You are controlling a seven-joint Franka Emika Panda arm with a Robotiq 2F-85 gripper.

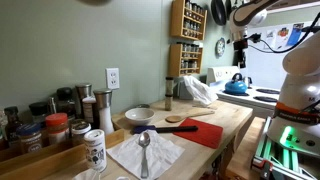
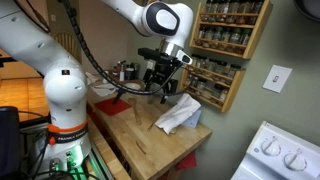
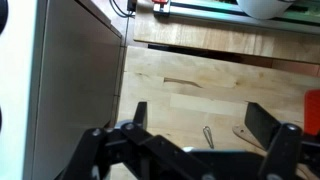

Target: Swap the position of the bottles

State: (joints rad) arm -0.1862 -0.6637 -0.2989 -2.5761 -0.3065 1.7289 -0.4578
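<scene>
I hold the gripper (image 2: 160,86) in the air above the wooden counter (image 2: 140,140), fingers (image 3: 285,150) spread wide with nothing between them (the wrist view shows only wood beneath). In an exterior view one bottle (image 1: 168,93) stands upright at the 9 o'clock side of the crumpled white cloth (image 1: 195,90), with the white bowl (image 1: 139,115) near its 8 o'clock and the gripper well apart toward 2 o'clock. I cannot pick out the second bottle for certain among the jars (image 1: 40,125) by the wall.
</scene>
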